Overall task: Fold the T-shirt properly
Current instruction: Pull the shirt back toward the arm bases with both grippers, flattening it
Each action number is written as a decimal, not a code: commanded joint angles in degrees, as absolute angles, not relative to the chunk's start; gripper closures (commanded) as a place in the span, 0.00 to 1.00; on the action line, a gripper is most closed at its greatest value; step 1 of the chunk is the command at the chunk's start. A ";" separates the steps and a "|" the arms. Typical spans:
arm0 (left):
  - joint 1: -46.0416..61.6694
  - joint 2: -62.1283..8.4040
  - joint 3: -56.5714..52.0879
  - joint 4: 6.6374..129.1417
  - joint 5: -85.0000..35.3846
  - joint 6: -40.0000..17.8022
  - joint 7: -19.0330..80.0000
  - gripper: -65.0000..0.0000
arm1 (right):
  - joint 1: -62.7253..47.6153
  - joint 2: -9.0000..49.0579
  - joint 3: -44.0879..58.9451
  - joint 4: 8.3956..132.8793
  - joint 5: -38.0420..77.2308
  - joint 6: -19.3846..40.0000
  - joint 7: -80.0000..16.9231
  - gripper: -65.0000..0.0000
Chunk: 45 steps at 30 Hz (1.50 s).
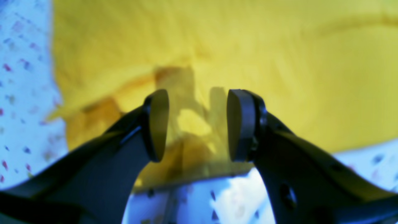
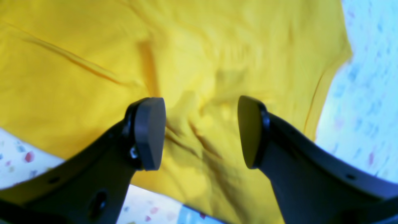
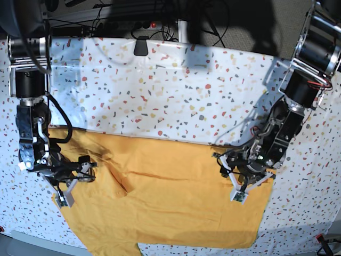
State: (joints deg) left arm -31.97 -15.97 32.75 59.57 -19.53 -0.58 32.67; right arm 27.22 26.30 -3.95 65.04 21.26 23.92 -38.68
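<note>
The mustard-yellow T-shirt [image 3: 170, 202] lies spread over the near half of the table, with creases near its left side. Over the shirt's left edge my left gripper [image 3: 228, 177] stands open. In the left wrist view the left gripper [image 1: 197, 124] has its pads apart just above the T-shirt [image 1: 279, 62], close to the cloth's edge, with nothing pinched. My right gripper [image 3: 76, 182] is open over the shirt's right edge. The right wrist view shows the right gripper [image 2: 200, 133] above a wrinkled patch of T-shirt [image 2: 77, 93].
A white speckled tablecloth [image 3: 160, 90] covers the table beyond the shirt. A small black object [image 3: 141, 47] sits at the far edge, with cables behind it. The shirt's lower hem reaches near the table's front edge.
</note>
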 commanded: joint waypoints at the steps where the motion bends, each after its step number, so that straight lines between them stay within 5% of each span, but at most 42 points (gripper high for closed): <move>1: -33.63 -16.23 32.27 60.40 -18.31 -0.36 30.02 0.55 | 28.42 27.11 -2.83 64.27 21.43 23.57 -36.53 0.47; 11: -32.10 -15.90 32.18 60.29 -18.06 -0.03 27.81 0.55 | 28.08 27.14 -2.15 50.65 19.70 26.35 -32.77 0.47; 18: -32.10 -14.66 27.05 56.60 -20.29 0.21 25.65 0.55 | 28.10 26.94 -2.15 50.54 19.73 26.65 -29.95 0.47; 24: -32.25 -12.88 18.83 50.68 -21.47 -6.22 23.55 0.55 | 28.10 24.97 -2.15 50.52 19.51 29.17 -26.85 0.47; 45: -27.79 -13.04 18.63 45.41 -21.06 -8.84 24.03 0.55 | 20.97 20.93 -2.15 48.14 13.47 31.62 -24.18 0.47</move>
State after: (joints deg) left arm -27.57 -12.64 18.79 45.39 -21.04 -9.19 20.86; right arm 21.32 20.62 -2.15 48.40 13.67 30.30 -19.79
